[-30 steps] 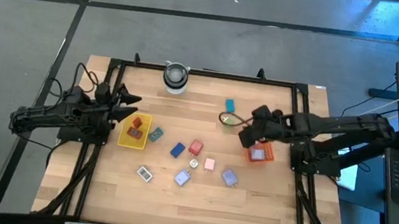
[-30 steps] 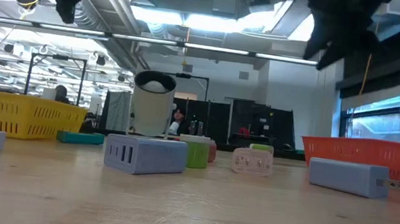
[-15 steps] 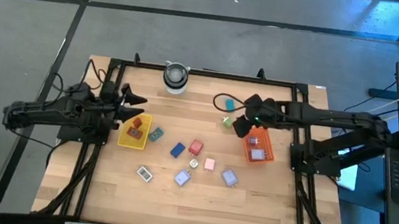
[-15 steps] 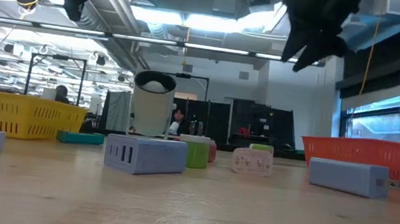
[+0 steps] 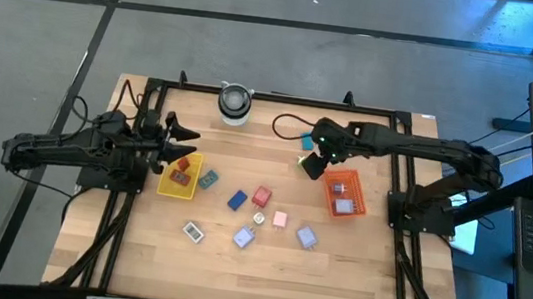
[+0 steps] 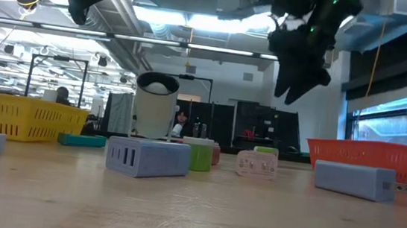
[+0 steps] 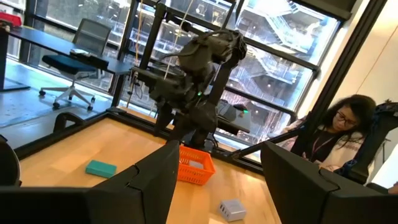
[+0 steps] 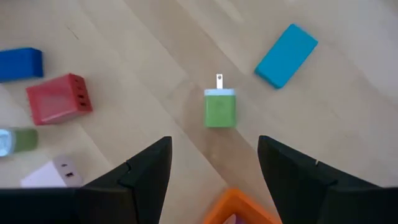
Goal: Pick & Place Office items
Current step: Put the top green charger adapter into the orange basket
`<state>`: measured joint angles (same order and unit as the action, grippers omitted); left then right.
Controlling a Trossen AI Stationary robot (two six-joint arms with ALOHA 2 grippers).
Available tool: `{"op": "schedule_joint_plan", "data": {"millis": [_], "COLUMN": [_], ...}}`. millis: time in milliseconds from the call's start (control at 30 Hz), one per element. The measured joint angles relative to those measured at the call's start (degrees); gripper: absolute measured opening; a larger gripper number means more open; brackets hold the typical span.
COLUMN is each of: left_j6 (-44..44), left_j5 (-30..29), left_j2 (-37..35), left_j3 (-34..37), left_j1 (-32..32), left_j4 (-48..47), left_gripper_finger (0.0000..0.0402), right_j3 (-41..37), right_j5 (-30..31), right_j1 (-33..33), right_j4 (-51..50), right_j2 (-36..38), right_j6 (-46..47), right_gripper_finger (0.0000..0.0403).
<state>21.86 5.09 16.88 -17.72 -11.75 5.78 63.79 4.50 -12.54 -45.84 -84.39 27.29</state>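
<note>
**Right gripper above green piece**

Right gripper (image 5: 311, 161) hangs over the green office item (image 8: 219, 111) on the counter (image 5: 363, 271), fingers open, empty, teal piece (image 8: 285, 55) near. Left gripper (image 5: 184, 144) sits open, empty, by the yellow tray (image 5: 166, 186). Other items lie mid-counter.

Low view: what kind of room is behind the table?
Probably an open lab or workshop in an office building: exposed ceiling ducts with strip lights, large windows, an office chair, and a seated person beyond the wooden table.
</note>
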Motion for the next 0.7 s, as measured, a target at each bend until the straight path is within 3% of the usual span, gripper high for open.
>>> {"op": "schedule_joint_plan", "data": {"millis": [133, 700], "left_j6": [-0.16, -0.75], "left_j5": [0.02, 0.08], "left_j2": [0.00, 0.00], "left_j3": [0.00, 0.02], "left_j1": [0.00, 0.02], "left_j4": [0.00, -1.33], "left_gripper_finger": [0.0221, 0.0220], "right_j3": [-0.02, -0.02], "right_j5": [-2.81, -3.90], "right_j1": [-1.58, -3.58], "right_j4": [0.31, 6.17], "right_j2": [-3.22, -14.52], "right_j6": [-2.25, -4.63], "right_gripper_finger": [0.0240, 0.0240]}}
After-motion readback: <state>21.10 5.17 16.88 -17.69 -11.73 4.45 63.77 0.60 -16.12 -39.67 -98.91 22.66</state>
